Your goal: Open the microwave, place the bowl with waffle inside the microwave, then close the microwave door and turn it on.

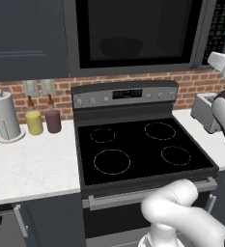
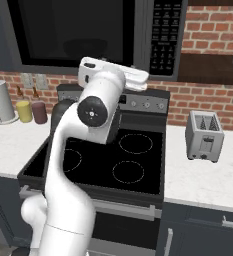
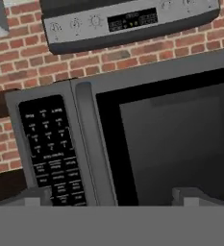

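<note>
the microwave [image 1: 138,36] is seen in the upper part of the left base view, above the stove [image 1: 138,149], with the microwave door [image 1: 133,34] shut flush against its body; through the dark glass a dim rounded shape is made out, which is judged to be the bowl with waffle [image 1: 121,47], already set inside, though the waffle itself cannot be told through the glass; the same faint shape is seen in the upper middle of the right base view; the opening, the placing and the closing are therefore judged done, and only the switching on is judged left.

in the hand view, which is rolled so that the stove panel lies at the top, the keypad strip [image 3: 53,149] is seen at the lower left and the long bar handle [image 3: 89,144] just beside it, with the black window to the right; the gripper [image 3: 111,196] is faced toward the door near the handle, its two finger tips being seen well apart at the bottom edge, so it is judged released and nothing is held in it; no contact with the keypad can be told.

on the table [image 1: 32,166], at the left of the left base view, a paper towel roll [image 1: 4,116] and two canisters are left untouched; a toaster [image 2: 204,135] is seen at the right of the right base view.
</note>
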